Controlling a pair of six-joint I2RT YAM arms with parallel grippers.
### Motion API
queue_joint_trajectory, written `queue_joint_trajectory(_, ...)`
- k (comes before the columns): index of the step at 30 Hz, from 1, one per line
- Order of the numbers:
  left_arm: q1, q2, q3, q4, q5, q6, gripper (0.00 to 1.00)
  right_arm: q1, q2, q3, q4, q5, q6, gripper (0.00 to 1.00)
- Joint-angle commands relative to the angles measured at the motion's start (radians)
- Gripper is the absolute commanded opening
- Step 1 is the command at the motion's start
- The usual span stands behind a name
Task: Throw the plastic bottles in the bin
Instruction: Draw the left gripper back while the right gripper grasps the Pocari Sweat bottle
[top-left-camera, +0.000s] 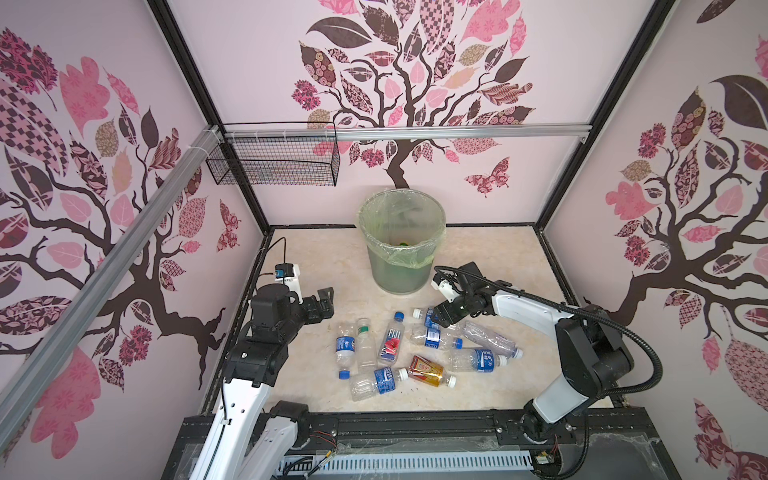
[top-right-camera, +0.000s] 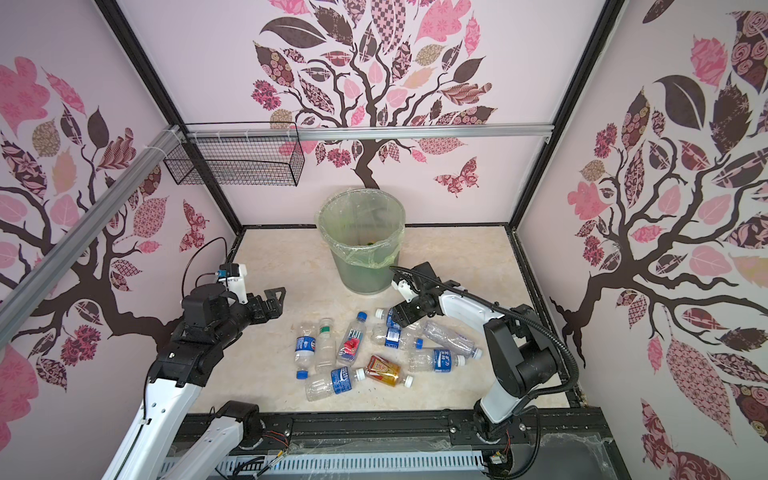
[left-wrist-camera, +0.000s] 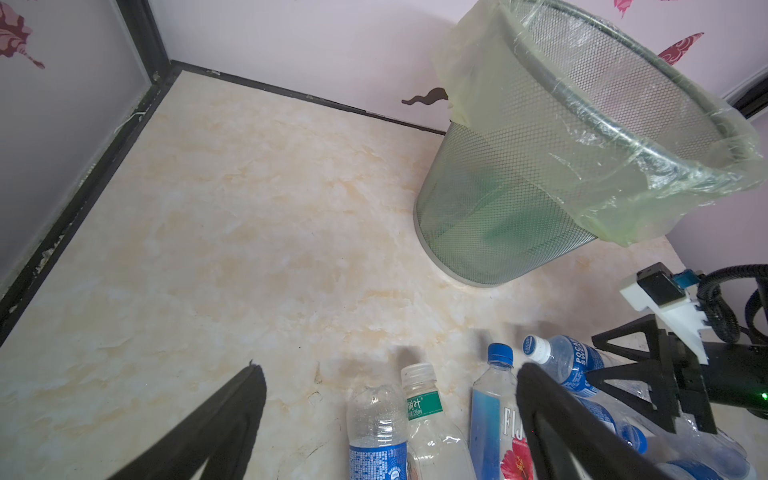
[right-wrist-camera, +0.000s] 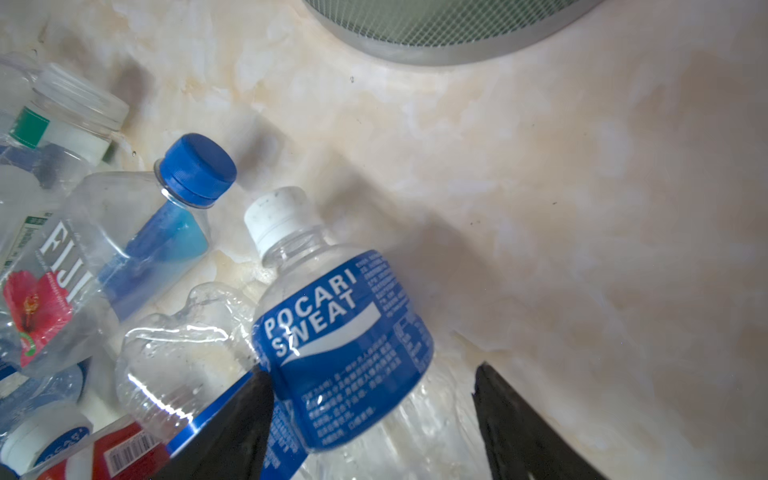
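Several plastic bottles lie in a loose heap on the marble floor, among them a Fiji bottle (top-left-camera: 392, 338) and an amber bottle (top-left-camera: 428, 370) with a red label. The bin (top-left-camera: 399, 270), with its greenish liner, stands behind them against the back wall. My right gripper (right-wrist-camera: 372, 374) is low at the heap's back edge, open, its jaws astride a clear Pocari Sweat bottle (right-wrist-camera: 345, 332). One finger (right-wrist-camera: 249, 415) touches the blue label; the other stands apart from it. My left gripper (top-left-camera: 322, 305) hovers open and empty, left of the heap.
A black wire basket (top-left-camera: 274, 162) hangs from the rail at the back left. Patterned walls and black frame edges close in the floor on three sides. Bare floor (left-wrist-camera: 249, 208) lies left of the bin.
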Motion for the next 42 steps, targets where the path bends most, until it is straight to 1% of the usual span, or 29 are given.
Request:
queue_joint_trajectory(1, 0.005, 0.002, -0.022, 0.016, -0.016, 0.009, 0.98, 0.003, 0.04, 0.009, 0.026, -0.008, 0.034, 0.77)
queue_joint_trajectory(6, 0.006, 0.004, -0.024, 0.013, -0.02, 0.005, 0.98, 0.004, 0.065, 0.007, 0.069, 0.019, 0.081, 0.76)
queue_joint_trajectory(10, 0.005, 0.004, -0.025, 0.011, -0.026, 0.004, 0.98, 0.003, 0.083, 0.021, 0.098, 0.025, 0.121, 0.71)
queue_joint_trajectory(12, 0.005, 0.004, -0.025, 0.01, -0.028, 0.004, 0.98, 0.004, 0.091, 0.025, 0.108, 0.023, 0.13, 0.71)
queue_joint_trajectory(19, 0.005, 0.007, -0.027, 0.007, -0.036, 0.003, 0.98, 0.003, 0.118, 0.019, 0.12, 0.079, 0.138, 0.78)
queue_joint_trajectory(23, 0.005, 0.01, -0.028, 0.005, -0.041, 0.002, 0.98, 0.004, 0.12, 0.013, 0.132, 0.098, 0.145, 0.78)
queue_joint_trajectory(30, 0.005, 0.008, -0.03, 0.001, -0.053, -0.002, 0.98, 0.004, 0.106, 0.005, 0.171, 0.135, 0.19, 0.67)
queue_joint_trajectory(35, 0.005, 0.005, -0.033, -0.003, -0.066, -0.007, 0.98, 0.003, 0.084, 0.001, 0.192, 0.141, 0.215, 0.58)
queue_joint_trajectory(39, 0.005, 0.01, -0.029, -0.021, -0.118, -0.013, 0.98, 0.004, 0.017, -0.015, 0.233, 0.11, 0.254, 0.54)
queue_joint_trajectory(42, 0.005, 0.009, -0.029, -0.024, -0.113, -0.013, 0.98, 0.003, -0.053, -0.036, 0.247, 0.138, 0.28, 0.53)
